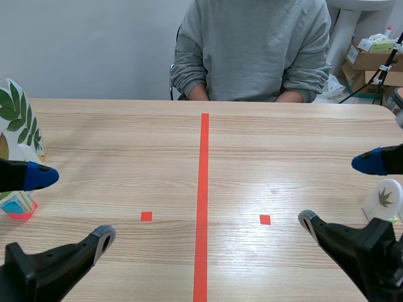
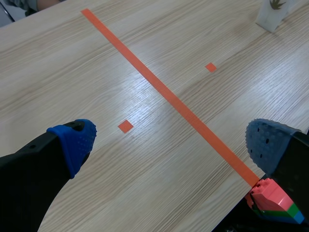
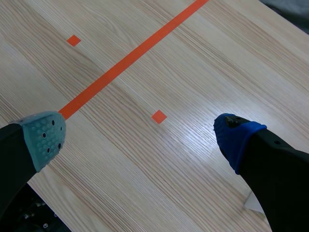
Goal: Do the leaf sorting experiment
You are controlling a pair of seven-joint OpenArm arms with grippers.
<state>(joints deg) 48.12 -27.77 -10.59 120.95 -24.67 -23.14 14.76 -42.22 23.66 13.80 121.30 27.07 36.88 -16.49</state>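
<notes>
Nothing sorted yet — leaf cards [image 1: 17,119] stand aside; left end effector [image 1: 74,207] and right end effector [image 1: 340,190] gape apart, empty.

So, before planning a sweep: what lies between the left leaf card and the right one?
Only bare table with tape marks, in the scene view; the open left gripper and right gripper hover at its ends.

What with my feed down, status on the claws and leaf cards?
Left claw open, right claw open, both empty. Left leaf card, right leaf card standing, untouched. Person seated opposite.
</notes>
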